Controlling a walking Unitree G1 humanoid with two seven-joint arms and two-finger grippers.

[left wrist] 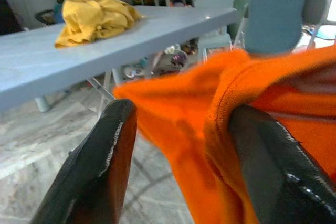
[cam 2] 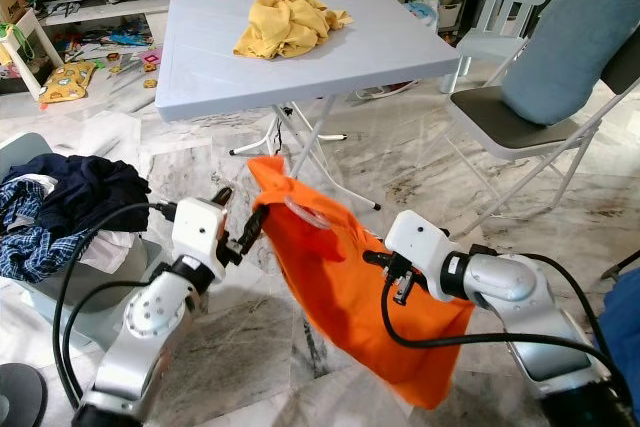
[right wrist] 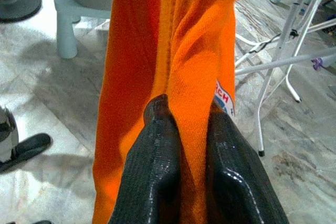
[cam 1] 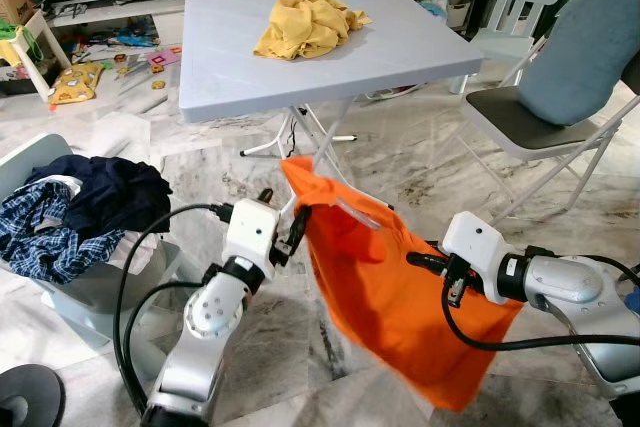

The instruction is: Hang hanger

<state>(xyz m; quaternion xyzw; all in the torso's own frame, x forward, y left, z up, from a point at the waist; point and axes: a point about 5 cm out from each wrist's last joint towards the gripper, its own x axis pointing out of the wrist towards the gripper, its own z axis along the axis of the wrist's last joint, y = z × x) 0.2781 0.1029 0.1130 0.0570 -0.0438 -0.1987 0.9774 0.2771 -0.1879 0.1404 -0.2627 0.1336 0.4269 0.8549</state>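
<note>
A bright orange knit shirt (cam 1: 400, 307) hangs in the air between the two arms, above the marble floor (cam 1: 420, 162), creased, its neckline pulled up to a peak. The right gripper (right wrist: 186, 129) is clamped on a fold of it. The left gripper (left wrist: 178, 129) has its fingers spread apart around the collar edge. Beyond stands a pale blue square folding table (cam 1: 400, 42) carrying a crumpled yellow garment (cam 1: 305, 22).
</note>
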